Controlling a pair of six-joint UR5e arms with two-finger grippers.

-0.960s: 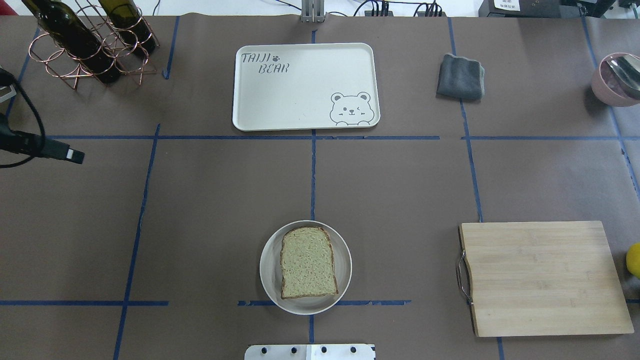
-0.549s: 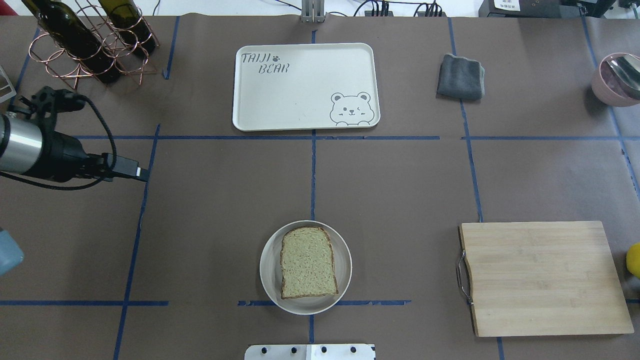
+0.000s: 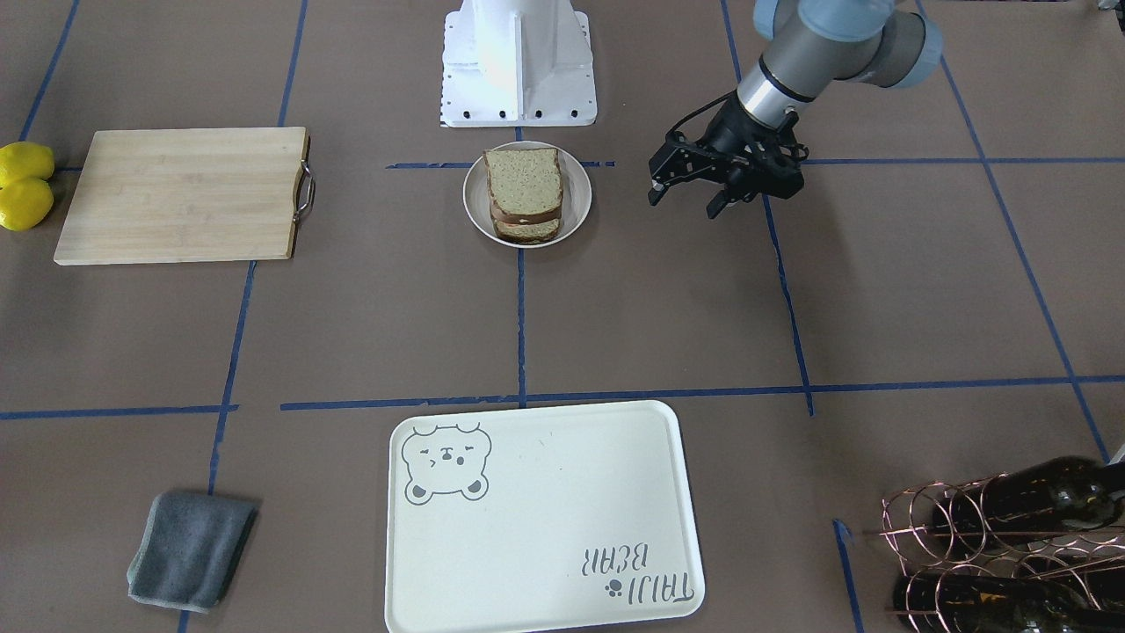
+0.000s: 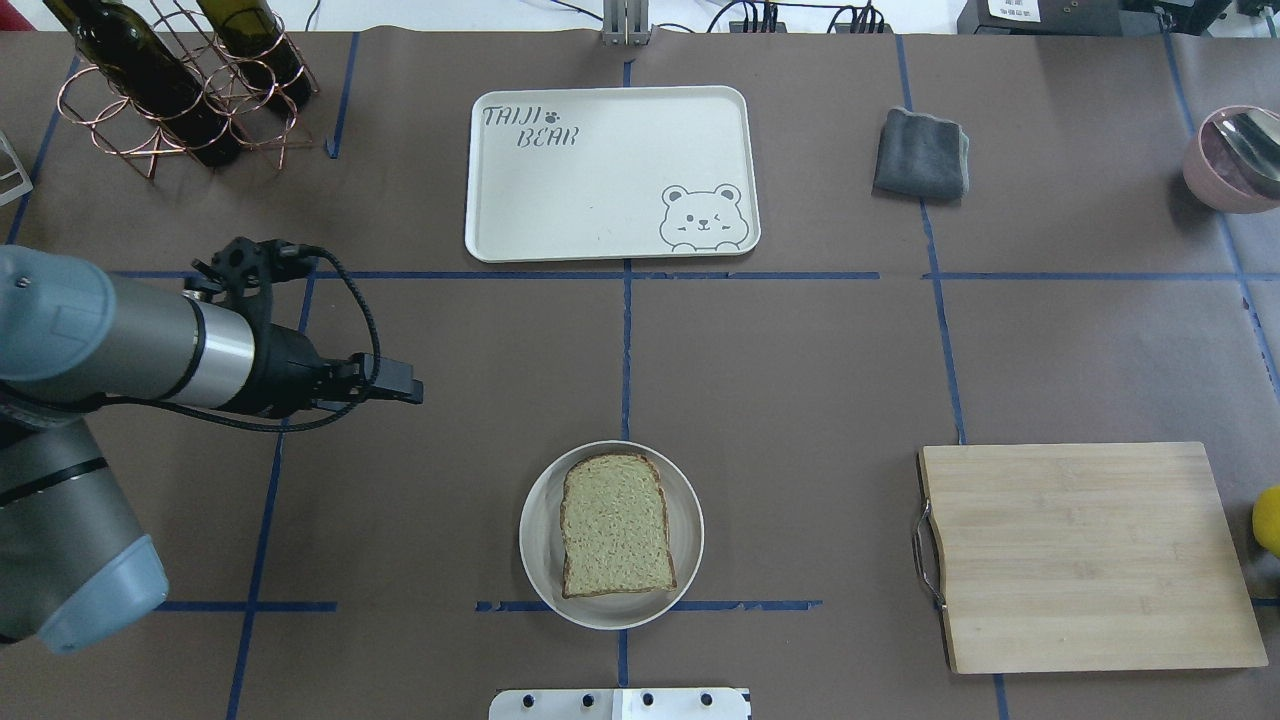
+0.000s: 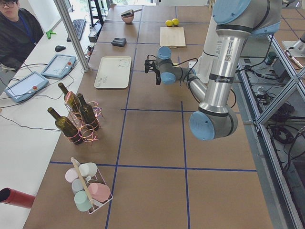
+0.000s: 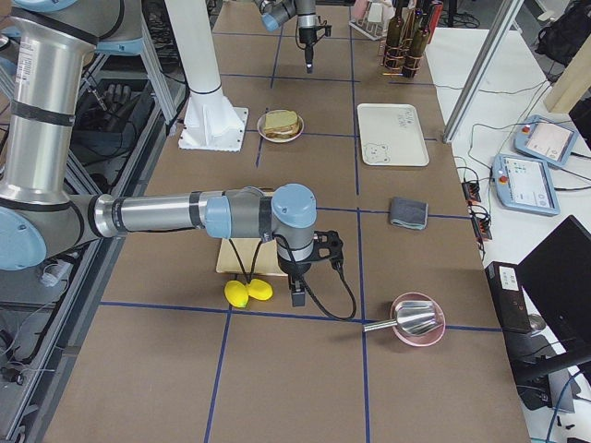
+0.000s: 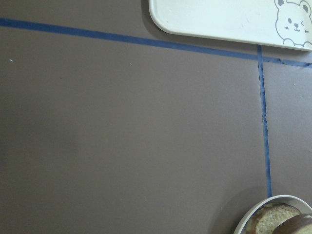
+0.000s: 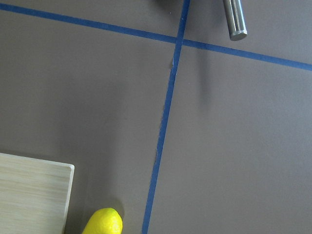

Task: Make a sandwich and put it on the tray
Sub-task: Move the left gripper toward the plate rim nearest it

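The sandwich (image 3: 525, 192) is two stacked slices of speckled tan bread with a thin pale layer between them, on a round white plate (image 3: 576, 189) near the robot base. It also shows in the overhead view (image 4: 615, 538). The cream bear tray (image 4: 610, 175) lies empty at the far side of the table. My left gripper (image 3: 684, 202) hangs open and empty above the table beside the plate, apart from it. My right gripper (image 6: 297, 293) hovers by two lemons (image 6: 249, 292); I cannot tell whether it is open or shut.
A wooden cutting board (image 4: 1090, 555) with a metal handle lies on the robot's right. A grey cloth (image 4: 922, 152) and a pink bowl (image 4: 1215, 170) with a metal scoop are far right. A copper rack of wine bottles (image 4: 180, 85) stands far left.
My left arm has swung in from the left edge toward the plate. The sandwich, plate and tray have not moved.
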